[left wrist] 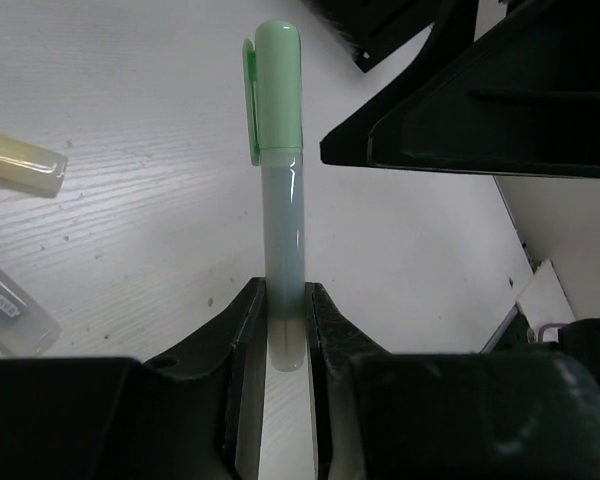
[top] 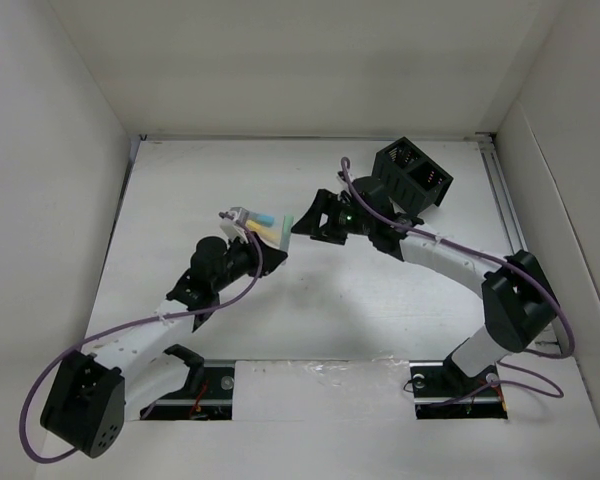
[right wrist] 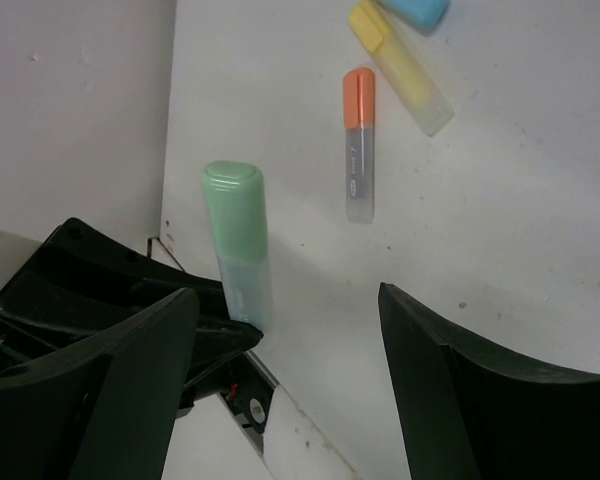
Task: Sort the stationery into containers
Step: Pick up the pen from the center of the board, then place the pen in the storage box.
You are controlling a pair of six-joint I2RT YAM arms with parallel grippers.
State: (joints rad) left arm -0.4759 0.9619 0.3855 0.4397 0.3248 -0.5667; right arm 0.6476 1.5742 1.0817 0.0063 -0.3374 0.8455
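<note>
- As viewed through the left wrist camera, found left gripper (left wrist: pixel 280 325) pressed onto a green-capped highlighter (left wrist: pixel 279 180). Pinching the clear tail end between both fingers (left wrist: pixel 242 340), with barrel running straight out in line with them and cap farthest from the lens.
- Checked the grip from the right wrist camera: saw green cap nearest that lens, with pale barrel running down into the black left fingers.
- Logged right gripper (right wrist: pixel 285 300) spread wide and holding nothing, with one finger to either side of the green-capped highlighter in that view.
- From the top camera, placed both grippers near the table's middle, tip facing tip, close but apart.
- Counted three more lying flat on the white table (right wrist: pixel 520 200):
  - orange-capped highlighter (right wrist: pixel 358 140), clear body with printed label;
  - yellow highlighter (right wrist: pixel 400 65) just beside it;
  - pale blue highlighter (right wrist: pixel 415 10) at the top edge of frame, mostly cut off. Cannot tell whether touching the yellow one.
- Located black mesh organizer (top: pixel 412 175) toward the far right corner, just behind the right arm (top: pixel 450 260) and well apart from all highlighters. Appears upright, with square compartment openings facing up. Inside too dark to make out.
</note>
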